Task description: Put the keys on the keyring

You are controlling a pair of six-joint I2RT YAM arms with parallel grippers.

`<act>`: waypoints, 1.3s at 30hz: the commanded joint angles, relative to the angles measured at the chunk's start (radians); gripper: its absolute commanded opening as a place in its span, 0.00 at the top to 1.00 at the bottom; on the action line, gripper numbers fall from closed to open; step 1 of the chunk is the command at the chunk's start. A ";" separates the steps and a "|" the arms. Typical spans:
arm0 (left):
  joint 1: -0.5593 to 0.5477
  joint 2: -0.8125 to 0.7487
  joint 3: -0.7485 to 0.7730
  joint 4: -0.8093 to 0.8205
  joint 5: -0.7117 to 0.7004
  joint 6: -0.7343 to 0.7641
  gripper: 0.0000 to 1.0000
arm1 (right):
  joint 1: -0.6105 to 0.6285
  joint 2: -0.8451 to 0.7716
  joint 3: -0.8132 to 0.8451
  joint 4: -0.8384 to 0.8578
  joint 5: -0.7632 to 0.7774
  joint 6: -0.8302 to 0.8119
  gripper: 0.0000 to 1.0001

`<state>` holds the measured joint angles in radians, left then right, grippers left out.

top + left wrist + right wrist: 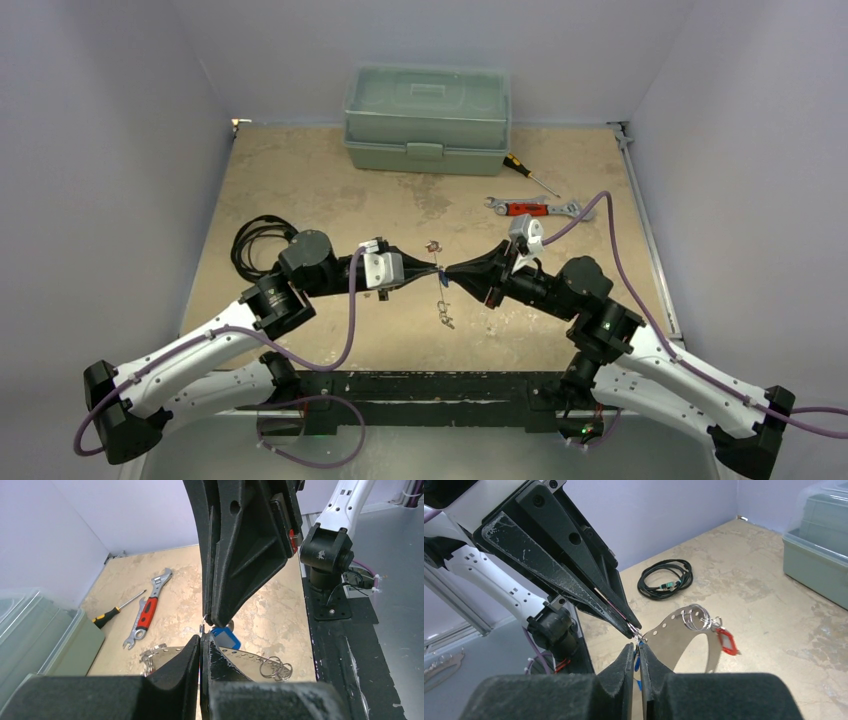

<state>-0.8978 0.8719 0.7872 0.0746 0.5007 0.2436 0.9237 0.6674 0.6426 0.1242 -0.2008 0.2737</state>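
Two small silver keys show, one blue-tagged key [225, 637] and one red-tagged key [726, 642], with one keyring [669, 630], a looped perforated silver band. The left gripper [200, 640] is clamped tight on the keyring's end, tip to tip with the right gripper [638, 649]. The right gripper is pinched nearly closed on the blue-tagged key just beneath it, and the red-tagged key hangs beyond both tips.

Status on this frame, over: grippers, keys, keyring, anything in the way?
Left gripper shut on keyring. Right gripper pinched at same spot, blue-tagged key between its fingers. Red-tagged key hangs at keyring. Wrench and cable lie well clear.
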 commanded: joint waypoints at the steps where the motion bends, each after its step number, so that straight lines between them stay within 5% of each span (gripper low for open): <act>1: 0.005 -0.019 -0.001 0.086 0.051 -0.023 1.00 | 0.001 -0.001 -0.001 0.041 -0.007 0.007 0.94; 15: 0.019 -0.028 -0.011 0.122 0.112 -0.048 1.00 | 0.001 -0.012 0.001 0.032 -0.011 -0.005 0.78; 24: 0.029 -0.038 -0.030 0.178 0.150 -0.083 1.00 | 0.001 -0.017 -0.017 0.054 -0.052 -0.011 0.96; 32: 0.054 -0.053 -0.073 0.352 0.206 -0.214 1.00 | 0.001 -0.023 -0.032 0.112 -0.066 0.002 0.97; 39: 0.061 -0.053 -0.084 0.373 0.200 -0.225 1.00 | 0.001 -0.064 -0.007 0.049 -0.062 -0.065 0.53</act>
<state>-0.8444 0.8345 0.7048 0.3466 0.6781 0.0502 0.9237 0.6510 0.6128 0.1783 -0.2607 0.2573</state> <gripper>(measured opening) 0.005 0.405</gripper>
